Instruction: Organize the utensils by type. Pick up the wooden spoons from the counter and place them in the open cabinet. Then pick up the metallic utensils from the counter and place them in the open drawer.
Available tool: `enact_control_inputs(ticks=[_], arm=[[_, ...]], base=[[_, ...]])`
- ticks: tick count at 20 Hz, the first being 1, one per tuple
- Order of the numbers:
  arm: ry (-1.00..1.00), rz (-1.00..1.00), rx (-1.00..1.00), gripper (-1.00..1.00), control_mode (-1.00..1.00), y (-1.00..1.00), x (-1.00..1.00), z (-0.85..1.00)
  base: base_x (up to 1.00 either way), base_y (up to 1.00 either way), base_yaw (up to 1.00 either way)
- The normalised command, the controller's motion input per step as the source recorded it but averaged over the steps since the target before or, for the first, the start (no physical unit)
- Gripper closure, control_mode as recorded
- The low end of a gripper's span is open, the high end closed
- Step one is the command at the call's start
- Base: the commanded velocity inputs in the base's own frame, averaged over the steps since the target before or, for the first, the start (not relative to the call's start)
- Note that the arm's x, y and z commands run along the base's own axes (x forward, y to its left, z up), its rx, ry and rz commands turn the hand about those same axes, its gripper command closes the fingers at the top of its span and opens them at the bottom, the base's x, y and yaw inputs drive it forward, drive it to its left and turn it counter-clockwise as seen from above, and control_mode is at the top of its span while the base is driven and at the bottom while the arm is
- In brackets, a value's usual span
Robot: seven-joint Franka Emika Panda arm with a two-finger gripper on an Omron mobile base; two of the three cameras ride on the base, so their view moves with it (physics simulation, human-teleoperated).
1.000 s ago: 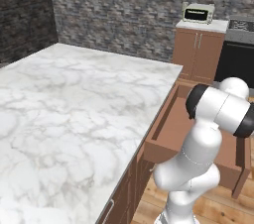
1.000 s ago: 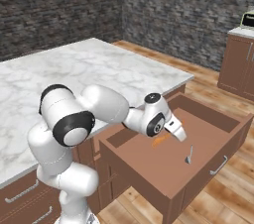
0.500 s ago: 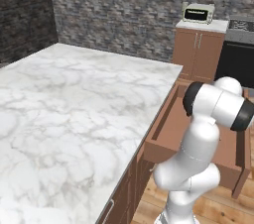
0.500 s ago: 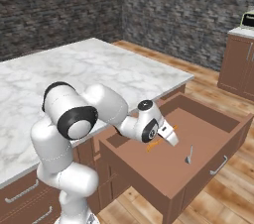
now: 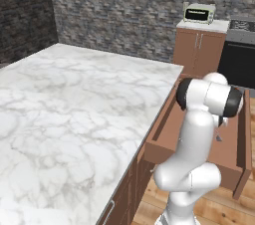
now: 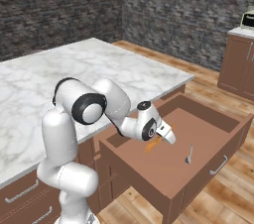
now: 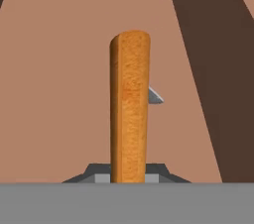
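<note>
Lower now than a second ago, the fork point(image 6: 153, 143) has come down with the gripper point(image 6: 167, 136) toward the floor of the open drawer point(image 6: 218, 119), and the arm has swung in closer over the box. The fork is a slim orange-brown piece pinched at one end by narrowly set fingers; in the hand view its handle point(image 7: 129, 104) runs straight up from between the finger tips, so the grip looks centred and square. Judging by its thin build it should be light and stiff, no sag along its length, and a smooth shaft like that could slip or pivot if the pinch eases unevenly, so a hold near the middle of the handle would suit it better than the tip. Just beyond the fork, further out along the drawer floor, lies the small silvery spoon point(image 6: 189, 155), apart from it; a pale sliver point(image 7: 155, 96) beside the fork's handle in the hand view may be the same spoon. Beside the drawer, the counter point(image 5: 74, 104) stretches away white and veined.
</note>
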Motion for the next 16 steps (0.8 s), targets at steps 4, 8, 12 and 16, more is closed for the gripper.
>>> enact_control_inputs(ticks=[4, 8, 12, 16], arm=[[0.12, 0.02, 0.10, 1.00, -1.00, -0.61, 0.49, -0.20], [0.04, 0.00, 0.17, 1.00, -1.00, -0.90, 0.24, -0.33], [0.00, 0.00, 0.18, 1.00, -1.00, -0.83, 0.10, -0.36], [0.00, 0.01, 0.06, 1.00, -1.00, -0.17, 0.07, -0.33]], base=[[0.00, 0.00, 0.00], [0.00, 0.00, 0.00], [0.00, 0.00, 0.00], [0.00, 0.00, 0.00]])
